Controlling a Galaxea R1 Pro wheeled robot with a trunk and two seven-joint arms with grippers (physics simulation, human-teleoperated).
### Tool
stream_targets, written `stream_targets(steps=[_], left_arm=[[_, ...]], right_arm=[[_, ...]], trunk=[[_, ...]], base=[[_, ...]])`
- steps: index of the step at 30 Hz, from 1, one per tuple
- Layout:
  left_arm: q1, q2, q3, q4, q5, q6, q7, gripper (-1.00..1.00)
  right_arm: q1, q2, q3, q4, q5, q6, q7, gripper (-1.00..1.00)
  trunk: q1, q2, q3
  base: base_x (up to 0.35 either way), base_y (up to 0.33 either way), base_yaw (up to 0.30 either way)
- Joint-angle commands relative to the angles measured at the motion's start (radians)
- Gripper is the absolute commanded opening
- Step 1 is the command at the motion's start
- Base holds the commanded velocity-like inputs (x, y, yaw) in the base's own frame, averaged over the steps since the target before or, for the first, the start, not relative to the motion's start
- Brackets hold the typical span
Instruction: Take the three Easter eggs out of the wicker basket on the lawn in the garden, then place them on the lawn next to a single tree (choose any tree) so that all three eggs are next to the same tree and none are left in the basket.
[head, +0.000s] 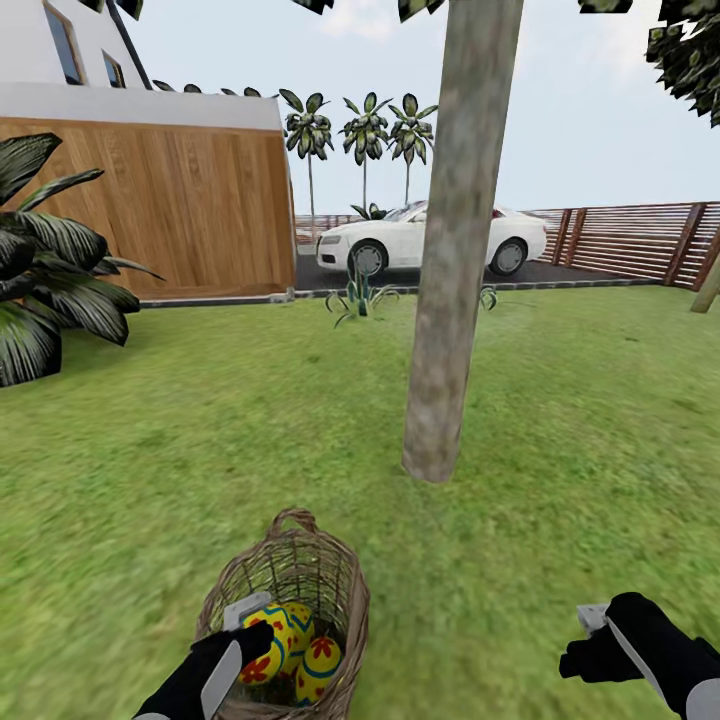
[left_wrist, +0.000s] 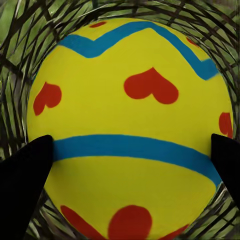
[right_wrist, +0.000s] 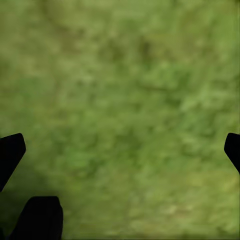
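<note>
Garden: lawn (head: 150, 440) runs back to a slat fence (head: 630, 240), a wooden wall (head: 150, 210) and a parked white car (head: 430, 240). The wicker basket (head: 345, 590) stands on the grass at the near edge of the head view, close in front of a bare grey-brown tree (head: 455, 250). We count three Easter eggs (head: 320, 665) inside it, packed together; none lies on the grass yet.

The left gripper (head: 240, 640) is down inside the basket. In the left wrist view one egg (left_wrist: 130, 130) sits between the dark fingertips (left_wrist: 25, 175), which flank it at both sides. They look to be at or very near its surface; we cannot tell whether they grip it.

The right gripper (head: 590, 640) hangs over bare grass well to the basket's right, spread apart with nothing between the fingers.

Step in hand, as we judge it: taking the first egg. Next move calls for a firm hold on the round shell, a lift clear of rim and handle (head: 295, 520), then setting it beside the trunk base.
</note>
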Motion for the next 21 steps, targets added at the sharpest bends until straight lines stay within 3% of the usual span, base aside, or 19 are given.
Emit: stream_targets(steps=[1,21], left_arm=[[0.000,0.000,0.002,-0.002,0.010,0.004,0.005,-1.00],[0.000,-0.001,0.002,-0.002,0.010,0.003,0.005,-1.00]], right_arm=[[0.000,-0.001,0.006,-0.001,0.001,0.003,0.003,1.00],[0.000,0.012,0.006,-0.001,0.001,0.002,0.002,1.00]], trunk=[[-0.004,0.007,0.002],[-0.081,0.147,0.065]], base=[[0.000,0.003,0.000],[0.000,0.000,0.000]])
